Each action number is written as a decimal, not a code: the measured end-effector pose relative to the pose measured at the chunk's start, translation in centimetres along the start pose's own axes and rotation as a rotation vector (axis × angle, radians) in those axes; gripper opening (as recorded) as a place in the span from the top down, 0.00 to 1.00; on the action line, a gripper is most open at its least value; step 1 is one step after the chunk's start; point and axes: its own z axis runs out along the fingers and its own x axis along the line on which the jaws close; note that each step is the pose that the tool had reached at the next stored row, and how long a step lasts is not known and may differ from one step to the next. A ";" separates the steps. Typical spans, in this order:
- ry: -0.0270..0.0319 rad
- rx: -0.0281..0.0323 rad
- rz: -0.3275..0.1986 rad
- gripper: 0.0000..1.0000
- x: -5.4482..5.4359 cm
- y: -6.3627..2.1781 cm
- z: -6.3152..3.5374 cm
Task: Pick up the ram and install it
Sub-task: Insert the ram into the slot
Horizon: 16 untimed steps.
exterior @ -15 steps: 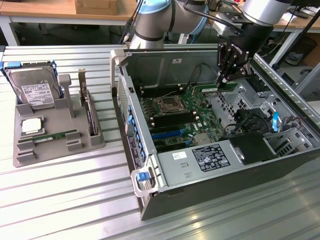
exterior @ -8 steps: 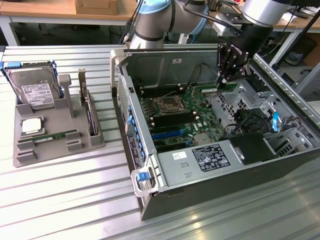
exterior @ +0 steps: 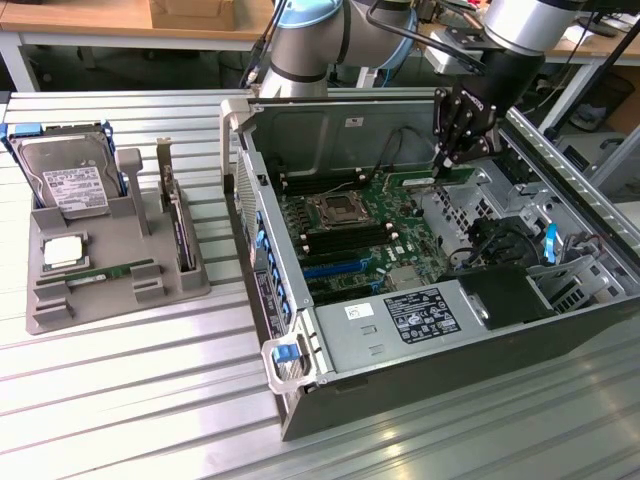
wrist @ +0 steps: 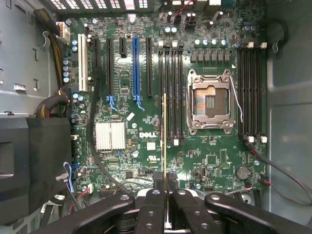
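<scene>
My gripper [exterior: 447,160] hangs inside the open computer case [exterior: 330,385], over the far end of the motherboard [exterior: 400,215]. It is shut on the ram [exterior: 425,180], a thin green stick held level well above the board. In the wrist view the ram [wrist: 165,126] is seen edge-on between the black fingers [wrist: 155,204], and the gripper [wrist: 165,178] holds it near its middle. The stick runs along the bank of black memory slots [wrist: 170,87] beside the processor socket [wrist: 210,101]. It does not touch a slot.
A grey holder [exterior: 50,310] at the exterior view's left carries a hard drive [exterior: 70,180], a silver processor chip [exterior: 62,252], an expansion card [exterior: 178,225] and another green stick [exterior: 110,271]. Cables [wrist: 100,146] and a second slot bank [wrist: 251,92] lie near the socket.
</scene>
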 end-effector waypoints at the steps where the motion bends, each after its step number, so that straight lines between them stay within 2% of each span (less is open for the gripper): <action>1: 0.0000 0.0000 0.000 0.88 0.0 0.00 0.02; 16: 0.0000 0.0000 0.000 0.88 0.0 -0.02 0.48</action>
